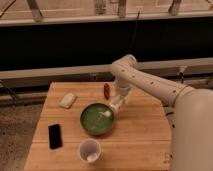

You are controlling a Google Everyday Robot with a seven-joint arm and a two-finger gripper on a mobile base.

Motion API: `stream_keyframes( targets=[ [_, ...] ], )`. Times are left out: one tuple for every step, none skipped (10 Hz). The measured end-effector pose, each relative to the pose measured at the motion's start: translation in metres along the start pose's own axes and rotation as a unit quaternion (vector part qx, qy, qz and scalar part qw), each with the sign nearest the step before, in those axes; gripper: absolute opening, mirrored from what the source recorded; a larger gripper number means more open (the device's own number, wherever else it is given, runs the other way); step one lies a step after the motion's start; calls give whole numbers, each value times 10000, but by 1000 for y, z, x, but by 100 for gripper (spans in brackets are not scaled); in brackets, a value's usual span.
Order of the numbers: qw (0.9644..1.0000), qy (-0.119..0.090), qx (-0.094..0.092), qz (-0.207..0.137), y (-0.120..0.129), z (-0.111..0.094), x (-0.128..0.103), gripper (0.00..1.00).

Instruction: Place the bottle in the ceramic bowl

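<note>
At the right rim of the green bowl (89, 126) on the counter (142, 137): one claw (116, 106), closed on the small bottle (108, 114); white cup (90, 150) stood near.

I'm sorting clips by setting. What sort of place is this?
Probably an indoor lab or office test area: a wooden table stands on a speckled floor beside a dark window, and a robot arm whose shut gripper holds a bottle at a green bowl, right rim.

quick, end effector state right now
End effector: closed on the small clear plastic bottle, at the right edge of the glossy green ceramic bowl.
</note>
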Motion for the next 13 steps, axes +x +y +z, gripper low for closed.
stream_keyframes(
  targets=[
    [9999, 15, -2, -126, -6, 0, -16, 1],
    [9996, 64, 5, -284, -11, -1, -29, 1],
    [9992, 96, 4, -395, -12, -1, -38, 1],
    [9987, 123, -1, -485, -13, -2, -45, 1],
    [9983, 141, -2, -564, -14, -3, -52, 1],
    [9979, 159, -3, -626, -17, -4, -59, 1],
    [9976, 162, -11, -676, -18, -3, -63, 1],
    [9973, 166, -4, -712, -20, -3, -67, 1],
    [9971, 163, 12, -739, -22, -3, -70, 1],
    [9971, 155, 22, -750, -21, -2, -70, 1],
    [9970, 145, 27, -756, -19, -2, -69, 1],
    [9969, 140, 31, -780, -19, -2, -70, 1],
    [9966, 128, 38, -816, -19, -1, -73, 1]
  ],
)
